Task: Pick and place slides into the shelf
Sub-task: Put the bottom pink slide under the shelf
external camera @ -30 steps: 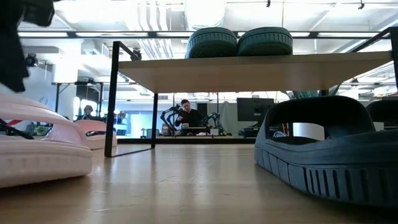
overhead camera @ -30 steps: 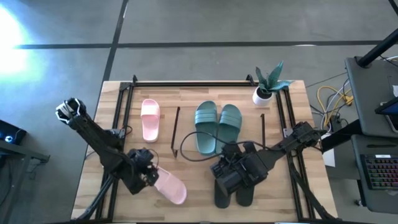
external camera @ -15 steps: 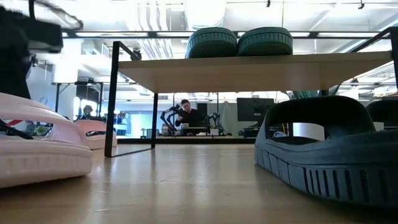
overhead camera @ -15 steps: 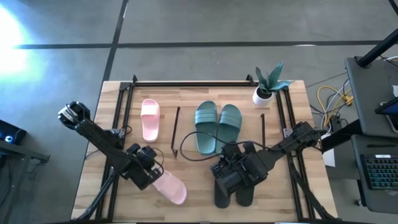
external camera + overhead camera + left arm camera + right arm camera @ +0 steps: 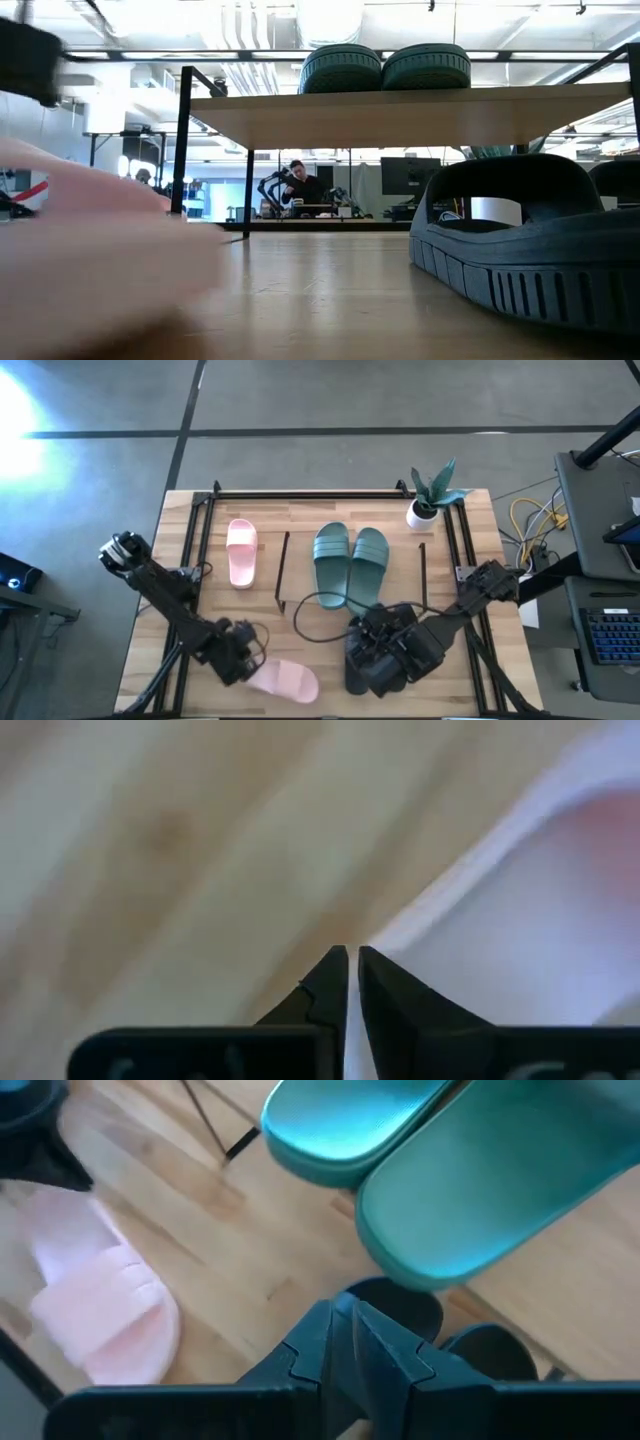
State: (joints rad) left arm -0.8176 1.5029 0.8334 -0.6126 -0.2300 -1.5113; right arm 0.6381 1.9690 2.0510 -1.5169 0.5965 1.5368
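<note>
My left gripper sits near the tabletop's front edge with its fingers pinched on the rim of a pale pink slide, whose mate lies toward the back left, outside the shelf. My right gripper is closed narrow over the black slides at the front edge. The two teal slides rest on the shelf's board.
</note>
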